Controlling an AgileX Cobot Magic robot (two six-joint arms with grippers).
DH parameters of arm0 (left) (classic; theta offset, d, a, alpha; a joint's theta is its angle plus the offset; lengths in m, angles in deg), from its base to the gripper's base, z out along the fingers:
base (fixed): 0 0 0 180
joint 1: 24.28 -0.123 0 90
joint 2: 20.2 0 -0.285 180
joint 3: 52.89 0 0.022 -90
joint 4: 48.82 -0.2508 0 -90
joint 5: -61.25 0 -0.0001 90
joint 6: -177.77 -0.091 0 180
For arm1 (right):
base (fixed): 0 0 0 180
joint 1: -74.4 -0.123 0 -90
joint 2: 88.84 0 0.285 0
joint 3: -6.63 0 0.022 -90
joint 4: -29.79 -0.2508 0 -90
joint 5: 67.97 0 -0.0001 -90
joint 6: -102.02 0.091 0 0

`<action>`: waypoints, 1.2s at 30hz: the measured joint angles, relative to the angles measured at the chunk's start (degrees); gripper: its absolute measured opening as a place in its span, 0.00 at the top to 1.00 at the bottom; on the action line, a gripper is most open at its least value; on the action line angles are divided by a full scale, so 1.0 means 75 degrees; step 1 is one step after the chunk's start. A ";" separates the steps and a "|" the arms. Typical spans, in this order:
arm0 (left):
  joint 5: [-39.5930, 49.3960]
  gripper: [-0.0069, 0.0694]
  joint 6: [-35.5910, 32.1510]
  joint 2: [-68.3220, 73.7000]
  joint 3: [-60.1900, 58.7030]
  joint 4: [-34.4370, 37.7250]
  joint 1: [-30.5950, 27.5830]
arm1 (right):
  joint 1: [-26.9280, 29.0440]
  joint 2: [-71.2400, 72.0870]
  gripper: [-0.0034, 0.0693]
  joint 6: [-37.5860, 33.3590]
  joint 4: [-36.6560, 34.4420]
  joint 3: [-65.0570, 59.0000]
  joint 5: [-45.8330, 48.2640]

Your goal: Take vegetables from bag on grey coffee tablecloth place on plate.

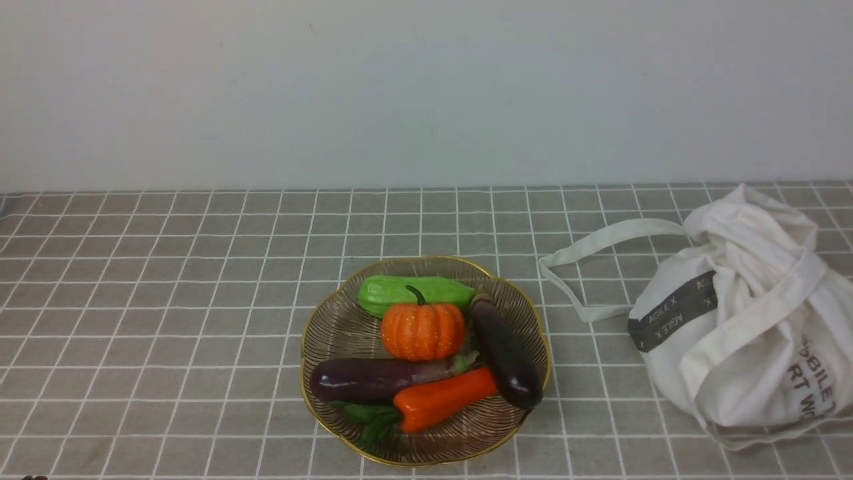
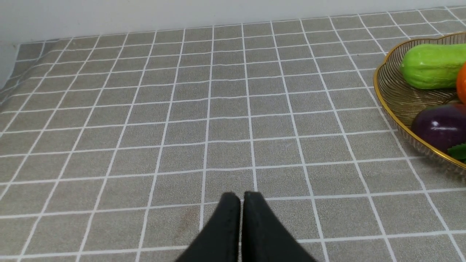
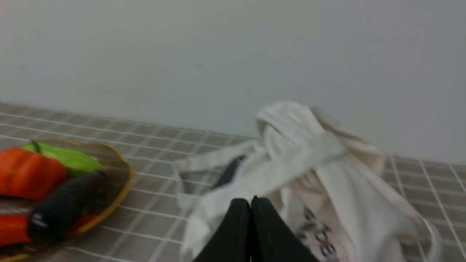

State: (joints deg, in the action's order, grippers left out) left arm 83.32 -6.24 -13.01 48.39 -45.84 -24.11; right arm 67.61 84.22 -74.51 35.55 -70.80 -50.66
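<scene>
The ribbed glass plate with its gold rim sits mid-table on the grey coffee tablecloth. On it lie the vegetables: a green gourd, an orange pumpkin, two dark purple eggplants and an orange-red carrot. The white bag slumps at the right. Neither arm shows in the front view. My left gripper is shut over bare cloth, left of the plate. My right gripper is shut with nothing in it, close in front of the bag.
A long white strap of the bag loops across the cloth between bag and plate. A pale wall closes off the far edge of the table.
</scene>
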 joint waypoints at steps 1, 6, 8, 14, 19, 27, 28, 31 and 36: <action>0.0000 0.92 0.0000 0.0000 0.0000 0.0000 0.0000 | 0.0403 0.0000 0.97 0.0000 0.0000 -0.0140 0.0117; 0.0000 0.92 0.0000 0.0000 0.0000 0.0000 0.0000 | 0.0967 0.0000 0.97 0.0000 -0.0027 -0.0158 0.0549; 0.0000 0.92 0.0000 0.0000 0.0000 0.0000 0.0000 | 0.0964 -0.0008 0.97 0.0000 -0.0027 -0.0153 0.0558; 0.0000 0.92 0.0000 0.0000 0.0000 0.0000 0.0000 | 0.0970 -0.0008 0.97 0.0000 -0.0036 -0.0153 0.0567; 0.0000 0.92 0.0000 0.0000 0.0000 0.0000 0.0000 | 0.0970 -0.0008 0.97 0.0000 -0.0036 -0.0153 0.0567; 0.0000 0.92 0.0000 0.0000 0.0000 0.0000 0.0000 | 0.0970 -0.0008 0.97 0.0000 -0.0036 -0.0153 0.0567; 0.0000 0.92 0.0000 0.0000 0.0000 0.0000 0.0000 | 0.0970 -0.0008 0.97 0.0000 -0.0036 -0.0153 0.0567; 0.0000 0.92 0.0000 0.0000 0.0000 0.0000 0.0000 | 0.0970 -0.0008 0.97 0.0000 -0.0038 -0.0153 0.0567; 0.0000 0.92 0.0000 0.0000 0.0000 0.0000 0.0000 | 0.0993 -0.0008 0.97 0.0000 -0.0044 -0.0153 0.0567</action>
State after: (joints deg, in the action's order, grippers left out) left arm 83.32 -6.24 -13.01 48.39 -45.84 -24.11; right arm 75.06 84.16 -74.51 35.22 -71.94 -46.41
